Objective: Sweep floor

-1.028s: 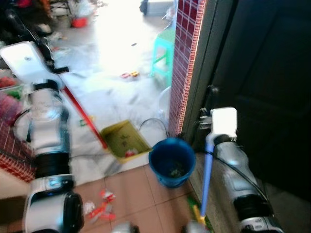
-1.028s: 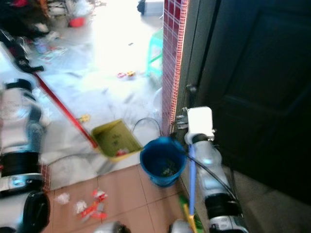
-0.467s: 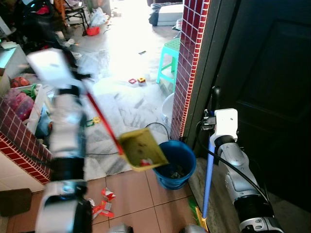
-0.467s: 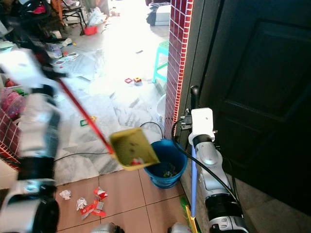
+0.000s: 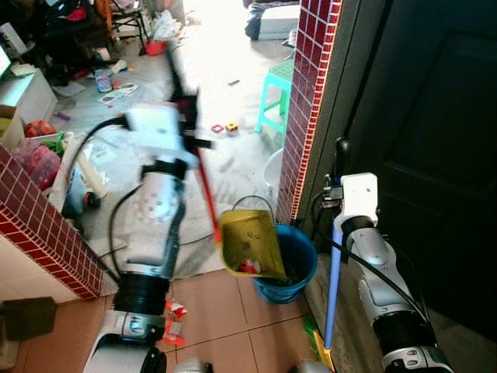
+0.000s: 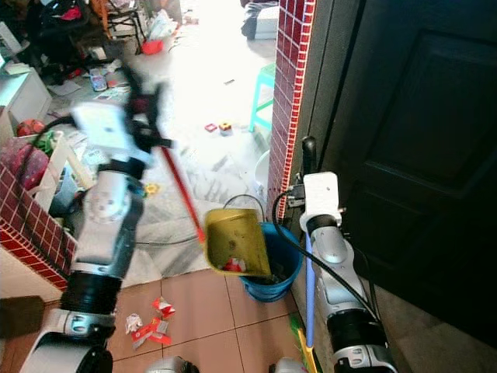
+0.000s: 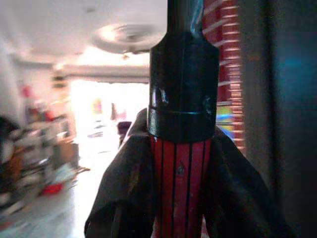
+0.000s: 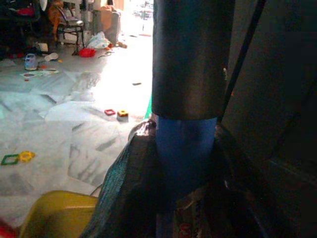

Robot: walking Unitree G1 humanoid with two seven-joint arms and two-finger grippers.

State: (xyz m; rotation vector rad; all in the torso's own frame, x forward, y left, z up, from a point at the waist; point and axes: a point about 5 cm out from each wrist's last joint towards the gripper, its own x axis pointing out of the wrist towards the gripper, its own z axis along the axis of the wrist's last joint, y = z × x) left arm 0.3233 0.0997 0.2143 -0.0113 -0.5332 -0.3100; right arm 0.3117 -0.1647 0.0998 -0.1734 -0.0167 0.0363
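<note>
Eye views: yellow dustpan (image 5: 250, 245) tipped over blue bucket (image 5: 289, 264) rim, red scraps inside; more scraps (image 6: 147, 326) on floor at 7 o'clock. Tilt steeper, mouth kept inside rim.
Left wrist: left hand (image 7: 181, 191) clamped on red dustpan handle (image 7: 179, 183).
Right wrist: right hand (image 8: 184, 171) clamped, apparently, on blue broom handle (image 8: 184, 148).

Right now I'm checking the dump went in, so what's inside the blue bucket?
The tilted yellow dustpan, with red scraps at its lip, hangs over the blue bucket and covers about half of its opening. Only about half of the inside shows; its contents cannot be made out.
</note>
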